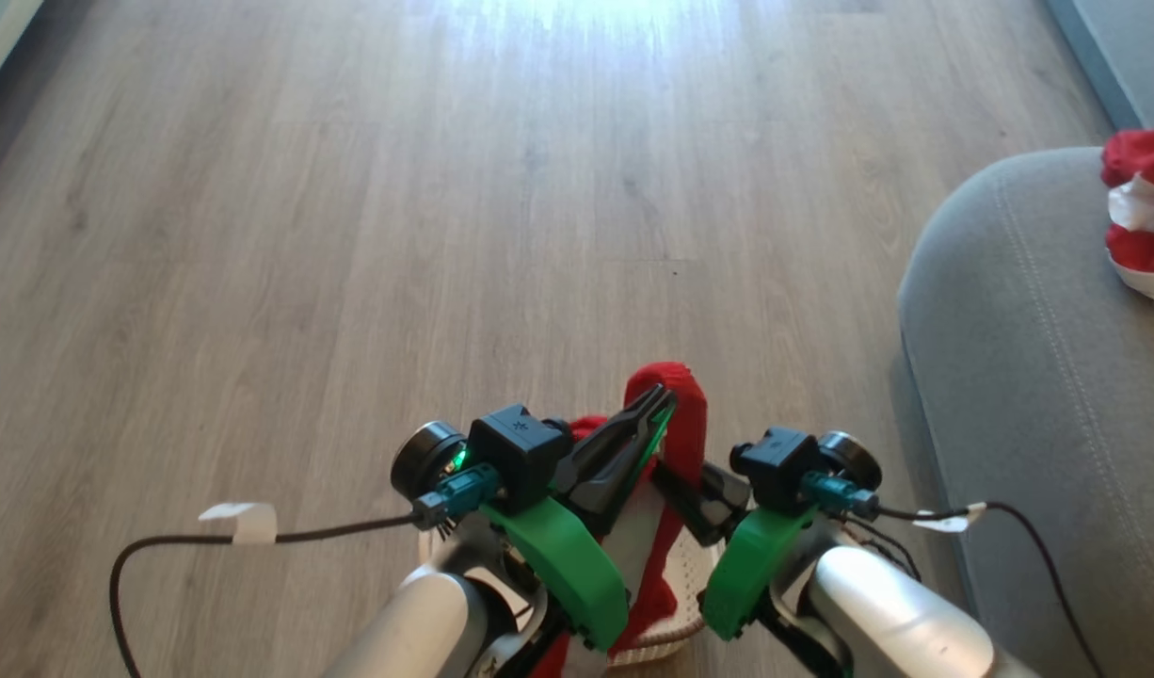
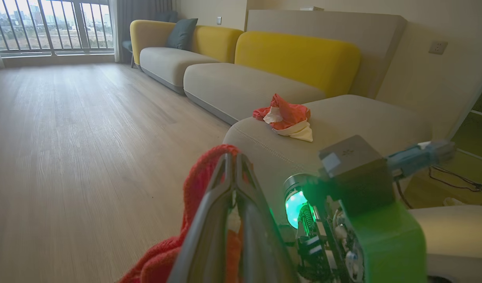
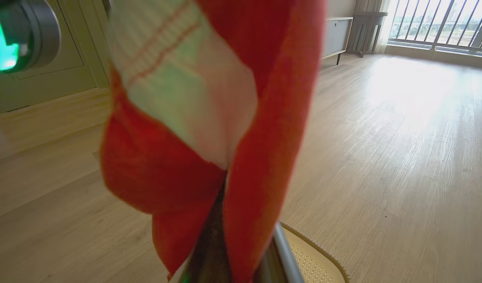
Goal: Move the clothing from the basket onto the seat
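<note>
Clothing hangs clamped in left hand; right hand buried in it, closed on it.

The clothing is red and white, the seat grey, the basket cream.

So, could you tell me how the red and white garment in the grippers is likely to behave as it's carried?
Probably floppy: the garment hangs in loose folds and drapes over the closed tips of the left gripper. Likely light, since a narrow pinch seems to hold it up. Its trailing end may snag on the basket rim.
</note>
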